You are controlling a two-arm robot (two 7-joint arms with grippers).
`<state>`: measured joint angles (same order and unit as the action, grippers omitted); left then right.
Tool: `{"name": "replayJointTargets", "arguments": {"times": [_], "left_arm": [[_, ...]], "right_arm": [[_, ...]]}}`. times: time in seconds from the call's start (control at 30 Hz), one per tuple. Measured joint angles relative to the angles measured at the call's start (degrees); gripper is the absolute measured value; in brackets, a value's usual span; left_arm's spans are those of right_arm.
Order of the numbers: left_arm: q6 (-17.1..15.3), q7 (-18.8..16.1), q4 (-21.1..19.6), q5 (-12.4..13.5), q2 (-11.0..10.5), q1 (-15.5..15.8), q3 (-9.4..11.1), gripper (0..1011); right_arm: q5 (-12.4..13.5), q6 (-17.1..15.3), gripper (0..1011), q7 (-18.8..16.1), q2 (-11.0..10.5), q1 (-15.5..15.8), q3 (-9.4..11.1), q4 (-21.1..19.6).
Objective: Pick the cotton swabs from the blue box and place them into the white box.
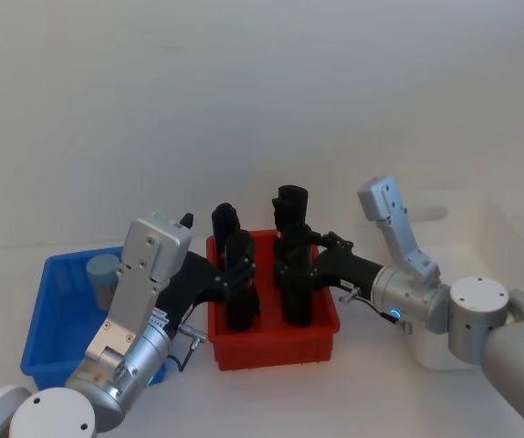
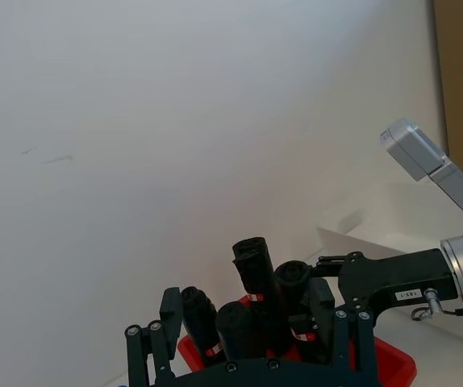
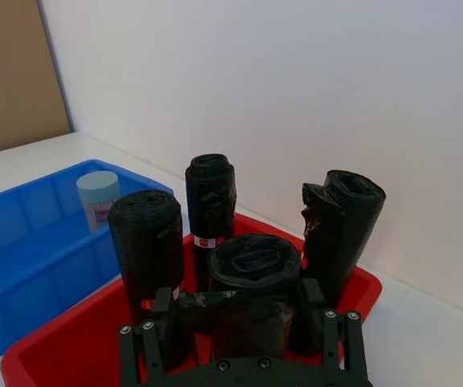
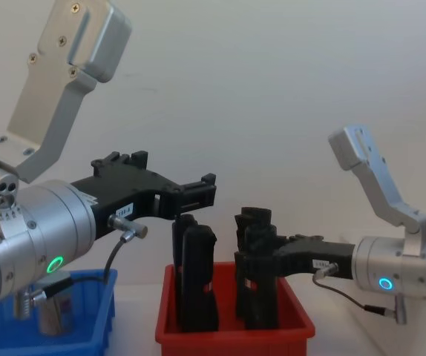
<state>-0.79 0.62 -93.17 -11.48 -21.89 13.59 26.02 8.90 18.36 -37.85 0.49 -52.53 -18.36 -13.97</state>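
Right gripper (image 1: 309,266) is open around a black bag roll (image 3: 252,294) standing in the red bin (image 1: 276,351); in the right wrist view that roll sits between the fingers (image 3: 160,322), not yet gripped. Three more black bag rolls (image 3: 211,201) stand just beyond it in the same bin.

Left gripper (image 4: 198,194) hangs above the near-left rolls, gripping nothing; in the chest view it sits higher than the roll tops. Its fingers are spread.

One cotton swabs jar (image 1: 103,277), pale lid, stands upright in the blue box (image 1: 52,315), to the left of and behind my left gripper, partly hidden by the left arm. From the right gripper it's across the red bin, on the far side.

White box (image 1: 490,233) is behind the right arm, off to that gripper's right.
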Motion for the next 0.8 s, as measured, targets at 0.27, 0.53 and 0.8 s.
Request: {"name": "replayJointTargets", "arguments": {"times": [0.27,0.53,0.8], "left_arm": [[0.00,0.00,0.00,0.00,0.00,0.00,0.00,1004],[0.00,0.00,0.00,0.00,0.00,0.00,0.00,1004],[0.00,0.00,0.00,0.00,0.00,0.00,0.00,1004]], "right_arm": [[-0.36,1.66,839,-0.19,0.93,-2.56,-0.06,4.62],[-0.65,2.81,578,-0.10,1.40,-3.95,0.06,7.08],[-0.77,4.79,512,0.49,1.59,-4.64,0.48,8.09]]}}
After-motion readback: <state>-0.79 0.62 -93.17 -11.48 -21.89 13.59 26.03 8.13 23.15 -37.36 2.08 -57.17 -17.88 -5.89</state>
